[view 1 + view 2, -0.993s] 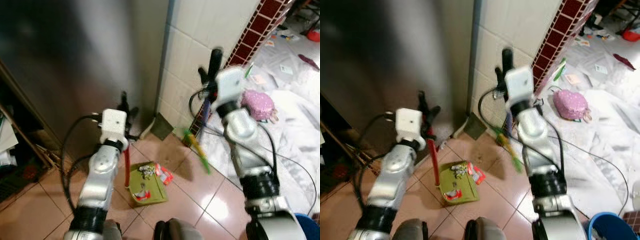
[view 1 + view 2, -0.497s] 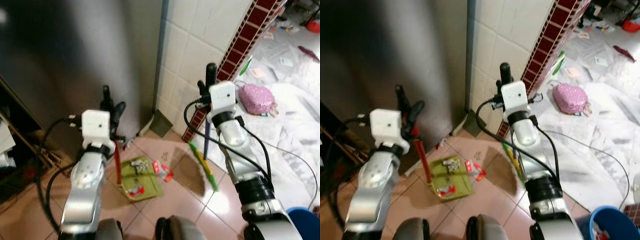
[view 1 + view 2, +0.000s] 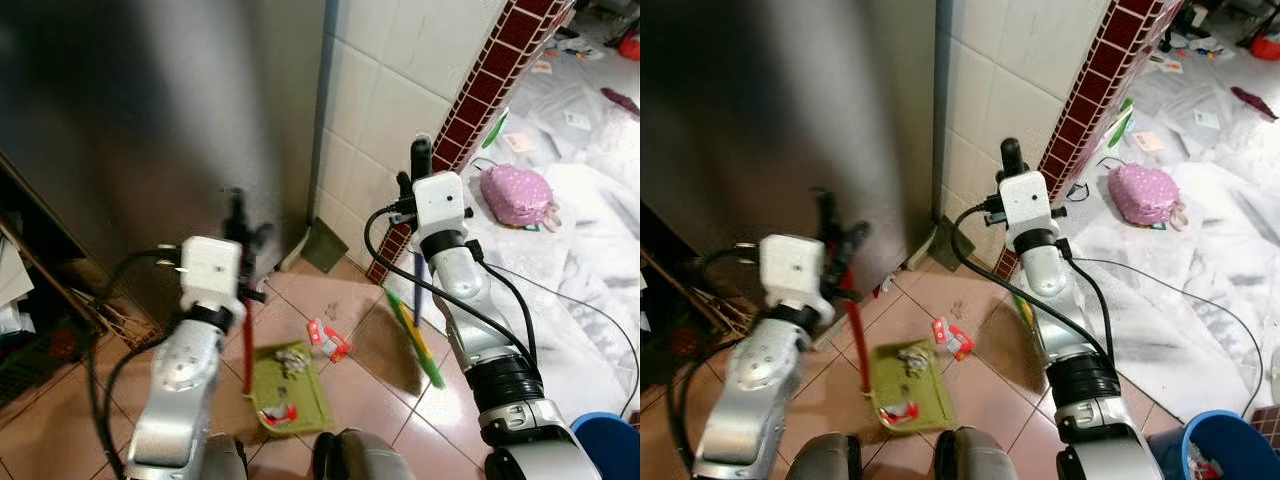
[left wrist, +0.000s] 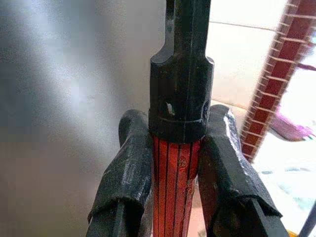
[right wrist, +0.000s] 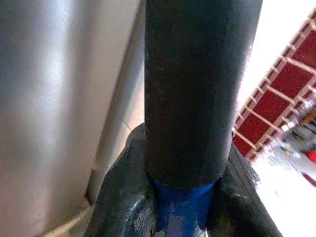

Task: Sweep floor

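Two end effectors clamped: left end effector (image 4: 174,163) pinching dustpan handle (image 4: 174,170), right end effector (image 5: 183,207) pinching broom handle (image 5: 197,94).

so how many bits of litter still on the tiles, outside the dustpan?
2: a red and white wrapper on the tiles between the green dustpan and the broom head, and a small red and white bit by the foot of the metal door. More may be hidden behind the arms.

Green dustpan (image 3: 291,387) holding litter, upright red handle; green-headed, blue-handled broom (image 3: 413,323) nearby
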